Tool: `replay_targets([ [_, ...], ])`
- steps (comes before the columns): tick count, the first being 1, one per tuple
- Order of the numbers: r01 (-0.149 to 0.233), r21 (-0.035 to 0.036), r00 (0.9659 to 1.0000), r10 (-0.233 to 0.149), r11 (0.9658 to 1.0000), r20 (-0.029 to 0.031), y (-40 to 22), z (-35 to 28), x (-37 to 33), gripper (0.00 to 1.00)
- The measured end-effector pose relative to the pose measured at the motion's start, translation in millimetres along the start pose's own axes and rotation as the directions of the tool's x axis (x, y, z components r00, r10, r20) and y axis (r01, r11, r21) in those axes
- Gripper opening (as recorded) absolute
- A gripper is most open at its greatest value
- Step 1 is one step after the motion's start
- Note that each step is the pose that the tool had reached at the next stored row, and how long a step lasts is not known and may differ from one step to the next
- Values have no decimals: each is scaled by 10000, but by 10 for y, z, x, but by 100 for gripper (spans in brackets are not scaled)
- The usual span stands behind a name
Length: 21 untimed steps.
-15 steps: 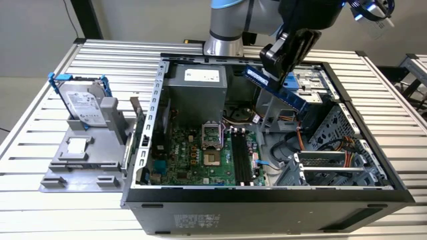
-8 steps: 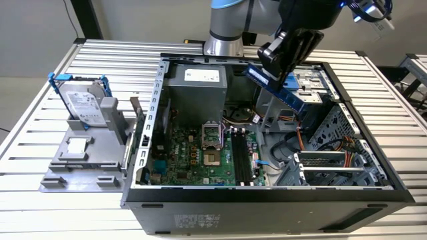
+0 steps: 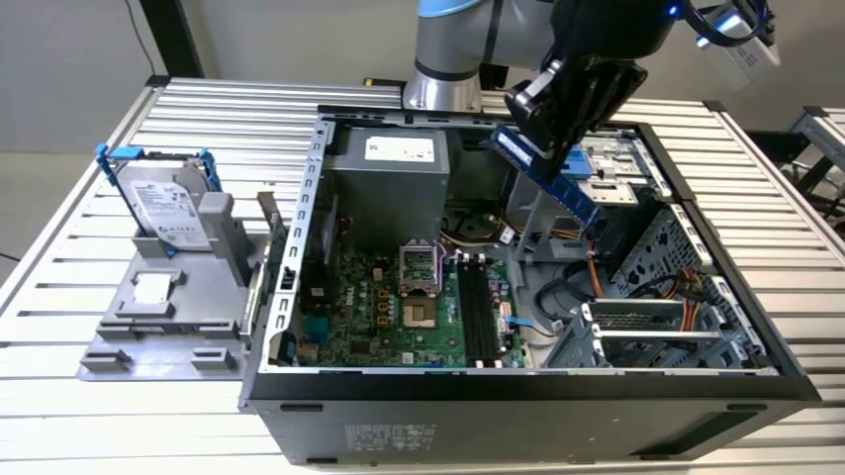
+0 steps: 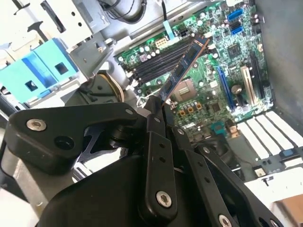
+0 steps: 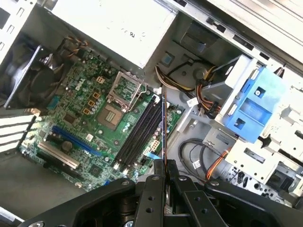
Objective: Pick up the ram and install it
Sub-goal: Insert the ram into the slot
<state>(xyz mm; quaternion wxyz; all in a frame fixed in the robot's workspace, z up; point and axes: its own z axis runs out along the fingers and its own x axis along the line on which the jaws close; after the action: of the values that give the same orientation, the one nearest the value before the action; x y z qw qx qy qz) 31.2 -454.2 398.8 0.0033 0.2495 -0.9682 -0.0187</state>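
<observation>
the slatted metal surface carries an open black computer case lying on its side. inside it, a grey power supply sits at the far end, with the green motherboard below it in the exterior view. on the exterior view's left, outside the case, a grey stand holds a silver hard drive in a blue bracket, propped upright. a blue drive cage shows beside the board in the first wrist view.

the robot arm reaches in from the far side, and its black tool hangs over the case's open top, clenched on the ram. the two fingers pinch the stick near its middle, meeting tight on it in both wrist views.

the ram is a thin, flat, long narrow board, dark greenish-blue, with a row of small dark chips along its face in the second wrist view and a pale edge at one end. in the first wrist view it is seen edge-on as a thin dark line. it is in the air, tilted, one end slanting down toward the inside of the case, clear of the board. the long black memory slots lie below it, and the stick is turned at an angle to them without touching.
</observation>
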Motion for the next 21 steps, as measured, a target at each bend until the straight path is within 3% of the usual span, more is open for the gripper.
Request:
replay_targets([
  [5,-742,2,9972,742,9972,28,0,0,0,0],
  [10,-1483,0,9889,1483,9889,56,0,0,0,0],
  [15,-2213,-3,9752,2213,9752,84,0,0,0,0],
  [21,-3032,-9,9529,3032,9529,116,0,0,0,0],
])
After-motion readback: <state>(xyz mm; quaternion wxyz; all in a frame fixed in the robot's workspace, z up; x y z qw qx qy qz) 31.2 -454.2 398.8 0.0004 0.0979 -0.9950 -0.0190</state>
